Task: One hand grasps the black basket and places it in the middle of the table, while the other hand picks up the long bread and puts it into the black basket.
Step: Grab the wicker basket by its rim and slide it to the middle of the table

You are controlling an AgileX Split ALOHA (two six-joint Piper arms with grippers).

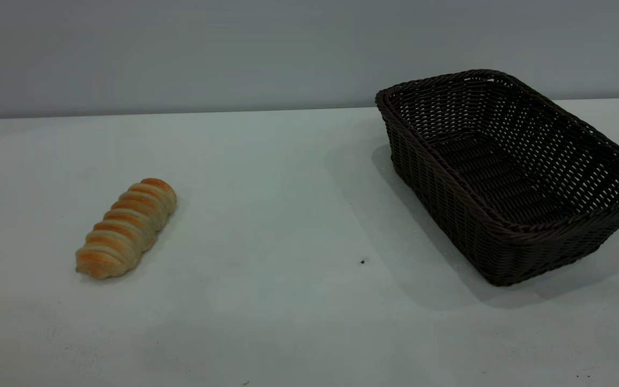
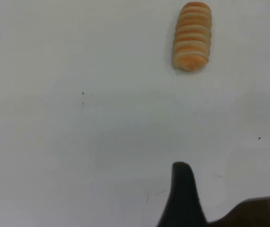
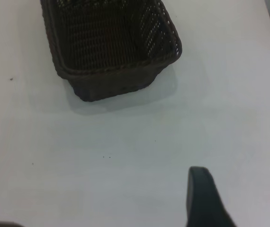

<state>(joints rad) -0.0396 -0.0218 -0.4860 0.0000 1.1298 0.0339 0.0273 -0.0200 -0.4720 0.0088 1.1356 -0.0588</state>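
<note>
Ahead of the left tool (image 2: 184, 198), whose opening I cannot tell, the long bread (image 2: 192, 36) looks light and squashable; grip gently across its middle.

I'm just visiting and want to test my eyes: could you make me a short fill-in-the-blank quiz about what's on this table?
1. The long bread lies on the table, on the ____ arm's side.
2. The black basket holds ____.
3. The bread and the basket are ____ each other, not touching.
4. The basket's sides are made of woven ____.

Missing words: left; nothing; apart from; wicker
</note>
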